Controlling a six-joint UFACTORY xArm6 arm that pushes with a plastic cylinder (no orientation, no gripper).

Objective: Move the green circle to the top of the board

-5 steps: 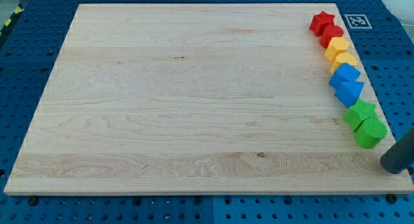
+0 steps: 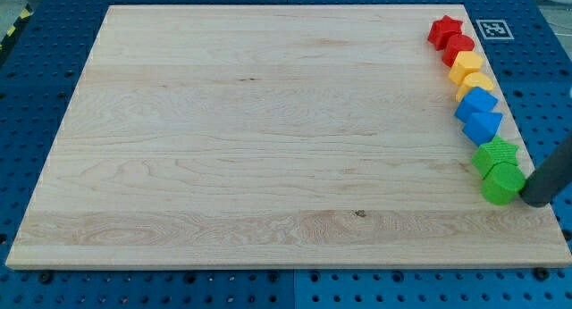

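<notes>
The green circle (image 2: 502,184) is a round green block near the board's right edge, at the lower end of a column of blocks. My tip (image 2: 536,198) is the dark rod's lower end just to the right of the green circle, touching or almost touching its side. A second green block (image 2: 496,154), ridged in outline, sits directly above the circle and touches it.
Above the greens the column runs up the right edge: two blue blocks (image 2: 479,115), two yellow blocks (image 2: 468,71), a red block (image 2: 458,48) and a red star (image 2: 444,29). The wooden board (image 2: 268,139) lies on a blue pegboard table. A marker tag (image 2: 492,28) sits at top right.
My tip has moved up and a little left, coming against the green circle. The circle has shifted slightly left.
</notes>
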